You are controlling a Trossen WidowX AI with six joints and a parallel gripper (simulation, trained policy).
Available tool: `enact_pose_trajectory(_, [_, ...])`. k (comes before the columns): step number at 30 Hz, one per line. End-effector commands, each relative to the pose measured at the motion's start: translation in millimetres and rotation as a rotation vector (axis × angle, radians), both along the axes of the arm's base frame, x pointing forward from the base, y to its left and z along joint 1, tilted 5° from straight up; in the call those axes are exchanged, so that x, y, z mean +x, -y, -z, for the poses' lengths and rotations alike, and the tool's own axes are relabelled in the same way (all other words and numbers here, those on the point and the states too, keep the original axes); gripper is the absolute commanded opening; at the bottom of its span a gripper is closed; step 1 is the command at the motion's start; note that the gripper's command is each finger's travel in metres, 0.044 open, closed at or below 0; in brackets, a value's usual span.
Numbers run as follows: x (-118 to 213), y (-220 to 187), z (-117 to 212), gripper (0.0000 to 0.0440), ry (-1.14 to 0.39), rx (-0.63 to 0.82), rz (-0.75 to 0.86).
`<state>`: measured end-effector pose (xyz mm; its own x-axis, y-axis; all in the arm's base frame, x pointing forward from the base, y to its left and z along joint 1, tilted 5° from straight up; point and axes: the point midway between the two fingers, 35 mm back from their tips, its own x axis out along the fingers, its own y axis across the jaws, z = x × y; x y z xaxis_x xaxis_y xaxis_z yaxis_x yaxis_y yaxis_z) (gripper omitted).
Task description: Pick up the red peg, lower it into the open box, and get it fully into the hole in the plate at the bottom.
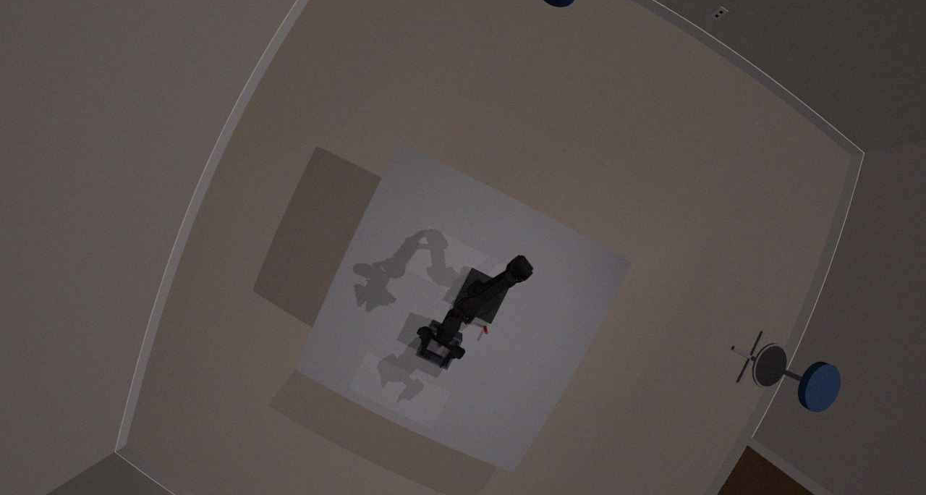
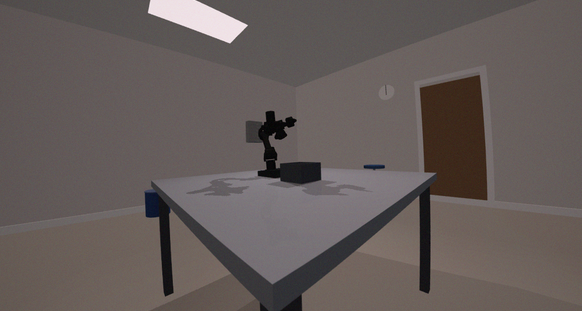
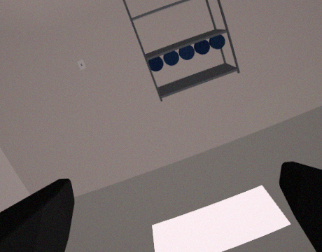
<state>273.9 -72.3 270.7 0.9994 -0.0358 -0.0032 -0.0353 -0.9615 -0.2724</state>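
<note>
Although the box (image 1: 449,362) (image 2: 300,172) sits below my raised arm, my fingers, mine to open and close, aim away from it, probably before reaching. Item: one red peg (image 1: 485,329), on the table (image 1: 550,284) (image 2: 284,236), beside my base, ungrasped. Item: one gripper (image 1: 441,353) (image 2: 293,121) (image 3: 180,183), spread wide, holding and touching nothing.

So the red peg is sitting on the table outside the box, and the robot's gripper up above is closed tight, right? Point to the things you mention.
Not quite: the gripper (image 3: 180,183) is open, its two fingers wide apart with nothing between them, as the wrist view shows. The red peg (image 1: 485,329) is indeed on the table outside the box (image 1: 448,364) (image 2: 300,172), and the gripper is up above.
</note>
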Motion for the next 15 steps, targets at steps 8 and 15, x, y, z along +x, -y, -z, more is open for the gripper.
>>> enact_pose_trajectory(8, [6,-9,-17,0.0440,0.007,0.272,0.015])
enact_pose_trajectory(15, [10,-20,-18,0.0440,-0.024,0.512,0.028])
